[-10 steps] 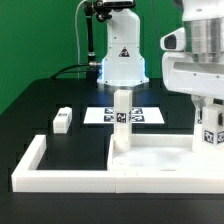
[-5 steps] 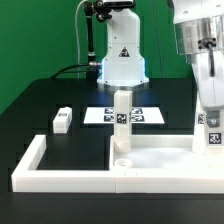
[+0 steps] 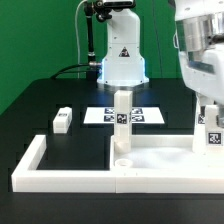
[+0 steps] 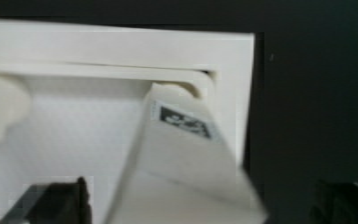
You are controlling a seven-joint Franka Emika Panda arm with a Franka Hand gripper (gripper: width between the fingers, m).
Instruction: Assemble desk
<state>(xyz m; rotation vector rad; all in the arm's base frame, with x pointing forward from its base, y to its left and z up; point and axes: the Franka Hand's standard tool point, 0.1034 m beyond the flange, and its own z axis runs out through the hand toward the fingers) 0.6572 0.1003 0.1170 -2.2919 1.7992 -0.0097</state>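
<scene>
In the exterior view the tabletop (image 3: 165,160) lay flat, a first leg (image 3: 122,118) upright on it, a second leg (image 3: 209,132) beneath the gripper (image 3: 206,106), a loose leg (image 3: 62,120) well apart; in the wrist view the fingers (image 4: 55,200) stood apart, clear of the second leg; about half seemed left.

You have here one tabletop (image 3: 165,158) and four legs in view — the middle leg (image 3: 122,122), the outer leg (image 3: 208,135), the loose leg (image 3: 62,120), another behind the outer leg — plus one border wall (image 3: 60,180) and one marker board (image 3: 98,115).
</scene>
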